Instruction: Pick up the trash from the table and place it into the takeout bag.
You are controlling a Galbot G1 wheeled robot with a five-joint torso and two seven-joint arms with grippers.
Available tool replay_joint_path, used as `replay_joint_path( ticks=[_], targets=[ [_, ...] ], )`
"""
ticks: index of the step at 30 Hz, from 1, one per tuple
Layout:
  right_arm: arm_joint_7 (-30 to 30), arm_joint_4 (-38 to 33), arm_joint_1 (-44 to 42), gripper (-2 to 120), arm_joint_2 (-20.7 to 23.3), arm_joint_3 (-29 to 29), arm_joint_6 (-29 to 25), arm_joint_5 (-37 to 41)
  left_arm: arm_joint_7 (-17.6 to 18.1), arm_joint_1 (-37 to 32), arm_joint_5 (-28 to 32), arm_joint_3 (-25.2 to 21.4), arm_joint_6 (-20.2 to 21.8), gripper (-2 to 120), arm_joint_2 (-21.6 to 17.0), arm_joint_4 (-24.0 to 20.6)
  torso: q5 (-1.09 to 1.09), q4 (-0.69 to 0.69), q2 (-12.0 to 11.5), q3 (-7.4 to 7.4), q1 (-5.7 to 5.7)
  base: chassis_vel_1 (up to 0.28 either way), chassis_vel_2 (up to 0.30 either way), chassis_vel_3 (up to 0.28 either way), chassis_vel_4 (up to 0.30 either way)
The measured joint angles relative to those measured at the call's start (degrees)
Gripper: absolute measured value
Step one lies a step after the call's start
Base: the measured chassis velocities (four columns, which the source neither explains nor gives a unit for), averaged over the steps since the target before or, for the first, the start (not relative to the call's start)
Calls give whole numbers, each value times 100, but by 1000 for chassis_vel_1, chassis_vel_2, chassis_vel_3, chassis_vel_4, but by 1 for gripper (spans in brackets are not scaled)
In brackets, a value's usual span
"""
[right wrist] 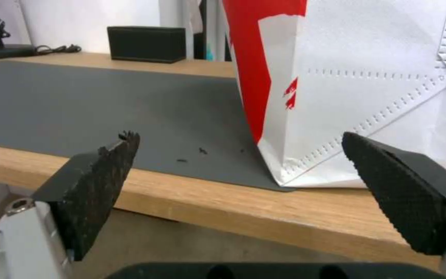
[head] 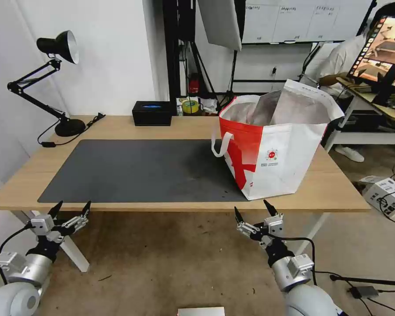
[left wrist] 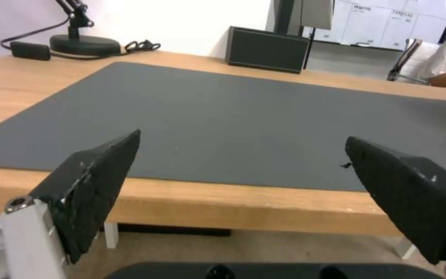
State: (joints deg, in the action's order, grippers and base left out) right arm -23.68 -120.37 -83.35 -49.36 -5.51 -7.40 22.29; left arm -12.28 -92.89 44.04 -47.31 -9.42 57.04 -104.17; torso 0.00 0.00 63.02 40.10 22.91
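We hold our left gripper [head: 71, 209] and right gripper [head: 253, 209] just off the near edge of the bench [head: 162, 126], fingers spread wide and empty, while the white-and-red takeout bag [head: 274, 149] stands open on the bench's right side, partly on the dark grey mat [head: 136, 169].

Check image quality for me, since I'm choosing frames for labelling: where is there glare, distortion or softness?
Head view: wide-angle bending of the table edges; a darker, shadowy patch on the dark grey mat near the takeout bag; bright monitor at the right.
Left wrist view: soft, hazy background; gripper fingers close and slightly blurred.
Right wrist view: bag fabric washed pale; small dark crumbs remain discernible.
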Motion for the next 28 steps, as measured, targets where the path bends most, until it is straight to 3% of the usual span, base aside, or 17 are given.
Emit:
replay_joint_path(
  ticks=[28],
  targets=[
    [0, 0, 0, 100, 0, 0, 0, 0, -57, -96, -47, -37, -74, 100, 138, -43, 0, 0, 0, 0, 0, 0, 0, 0, 0]
  ],
)
